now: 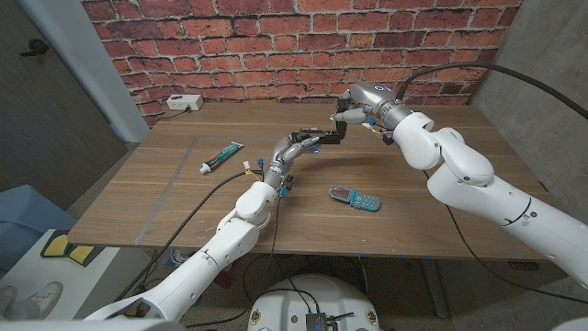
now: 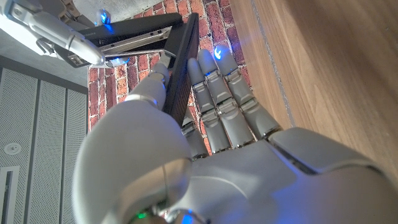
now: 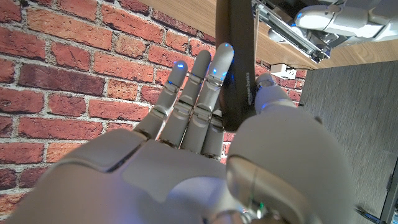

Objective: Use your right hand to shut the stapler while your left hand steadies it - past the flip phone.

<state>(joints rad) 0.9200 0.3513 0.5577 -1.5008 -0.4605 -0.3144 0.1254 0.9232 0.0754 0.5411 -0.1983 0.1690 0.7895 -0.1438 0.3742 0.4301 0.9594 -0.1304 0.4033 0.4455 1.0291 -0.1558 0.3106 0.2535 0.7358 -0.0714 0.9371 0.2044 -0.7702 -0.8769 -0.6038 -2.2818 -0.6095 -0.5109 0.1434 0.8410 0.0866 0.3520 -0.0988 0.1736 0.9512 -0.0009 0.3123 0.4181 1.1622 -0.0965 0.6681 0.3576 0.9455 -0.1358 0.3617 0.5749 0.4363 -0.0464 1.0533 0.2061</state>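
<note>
You are partway through: the stapler [image 1: 333, 134] is in both hands but not yet shut, its two black arms standing apart in a V, as the left wrist view shows plainly. It sits at about twelve o'clock from the flip phone [image 1: 355, 198], well beyond it toward the brick wall [image 1: 303, 46], so you have the right stapler. Your left hand [image 1: 296, 147] reaches in from about seven o'clock of the stapler and clasps one black arm [image 2: 180, 68], thumb on one side and the straightened fingers [image 2: 214, 93] laid close together along the other. Your right hand [image 1: 354, 115] comes from about two o'clock and holds the other black bar [image 3: 239, 56] the same way, thumb against fingers [image 3: 199, 93] held straight and close together; neither hand is spread wide or idle. What is left, I judge, is the closing itself: bring the right hand's arm down onto the left's until the V is gone. A tube [image 1: 220, 157] lies well apart at about nine o'clock of the stapler.
</note>
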